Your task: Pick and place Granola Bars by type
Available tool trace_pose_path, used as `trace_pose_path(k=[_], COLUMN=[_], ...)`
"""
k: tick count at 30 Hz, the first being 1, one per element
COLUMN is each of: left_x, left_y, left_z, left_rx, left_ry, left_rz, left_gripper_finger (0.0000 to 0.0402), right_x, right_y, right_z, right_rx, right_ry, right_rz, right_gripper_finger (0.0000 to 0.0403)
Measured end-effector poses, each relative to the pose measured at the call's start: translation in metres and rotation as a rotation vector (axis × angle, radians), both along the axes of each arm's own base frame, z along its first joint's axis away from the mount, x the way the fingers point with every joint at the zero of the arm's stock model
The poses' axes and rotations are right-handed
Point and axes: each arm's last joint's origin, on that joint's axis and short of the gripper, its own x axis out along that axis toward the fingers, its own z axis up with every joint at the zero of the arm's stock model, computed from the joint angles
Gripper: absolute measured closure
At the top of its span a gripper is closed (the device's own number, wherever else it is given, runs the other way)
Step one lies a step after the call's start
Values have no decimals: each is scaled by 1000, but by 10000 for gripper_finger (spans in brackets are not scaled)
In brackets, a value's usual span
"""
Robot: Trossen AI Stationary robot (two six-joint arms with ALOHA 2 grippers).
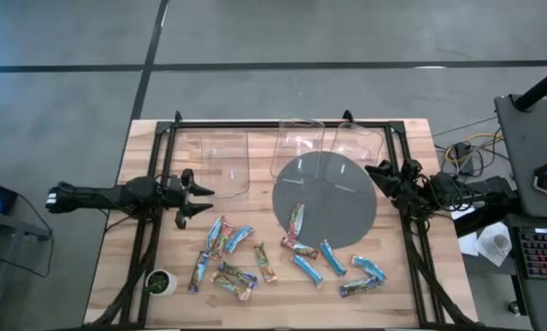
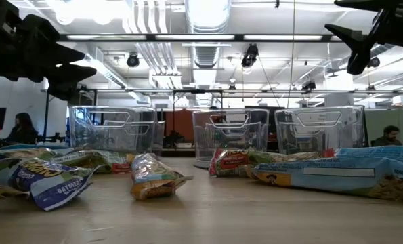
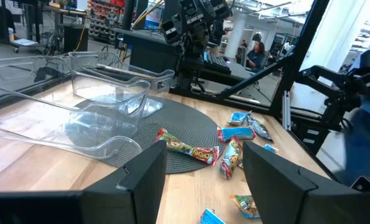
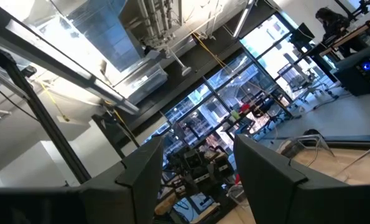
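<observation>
We see the bars point(image 1: 255, 262) scattered loose on the desk point(image 1: 402, 294) and the grey mat point(image 1: 342, 207), none yet in the three clear bins point(image 1: 222, 161) behind — sorting looks unstarted. Our left claw point(image 1: 202, 200) hovers spread and empty near the left cluster, keeping still; the right claw point(image 1: 381, 176), also spread and empty, is moving, raised by the mat's edge, likely to reach in.

Probably a lab: exposed ceiling ducts point(image 2: 204, 17), desks, seated people point(image 2: 24, 127) behind.

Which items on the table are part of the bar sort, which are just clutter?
Job:
granola bars, scattered loose at the near side
three clear bins, empty
left gripper, open, holding nothing
right gripper, open, holding nothing

Clutter:
grey round mat
small potted plant
</observation>
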Motion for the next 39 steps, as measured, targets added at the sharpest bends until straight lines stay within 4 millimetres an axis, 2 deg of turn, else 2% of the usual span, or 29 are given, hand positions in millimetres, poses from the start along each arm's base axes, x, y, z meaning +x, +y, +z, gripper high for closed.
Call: trace_pose_path(k=[3, 5, 10, 14, 16, 19, 21, 27, 30, 33, 36, 39], left_x=[0, 0, 0, 0, 0, 0, 0, 0, 0, 0, 0, 0], left_y=[0, 0, 0, 0, 0, 0, 0, 0, 0, 0, 0, 0], left_z=[0, 0, 0, 0, 0, 0, 0, 0, 0, 0, 0, 0], left_rx=[0, 0, 0, 0, 0, 0, 0, 0, 0, 0, 0, 0], left_ry=[0, 0, -1, 0, 0, 0, 0, 0, 0, 0, 0, -1], left_rz=[0, 0, 0, 0, 0, 0, 0, 0, 0, 0, 0, 0], left_gripper_finger=[209, 209, 209, 209, 209, 209, 209, 209, 209, 209, 209, 209], right_x=[0, 3, 16, 21, 23, 24, 24, 29, 35, 47, 52, 47], right_y=[0, 2, 14, 17, 15, 9, 8, 16, 23, 39, 55, 66], right_z=[0, -2, -11, -13, -14, -15, -13, -17, 0, 19, 28, 31], right_rx=[33, 90, 101, 361, 489, 669, 753, 766, 781, 805, 790, 747], right_ry=[-9, -6, 105, 124, 115, 39, -7, 83, 110, 369, 832, 1292], right_rz=[35, 120, 467, 639, 600, 453, 447, 565, 612, 640, 568, 449], right_gripper_finger=[216, 216, 216, 216, 216, 216, 216, 216, 216, 216, 216, 216])
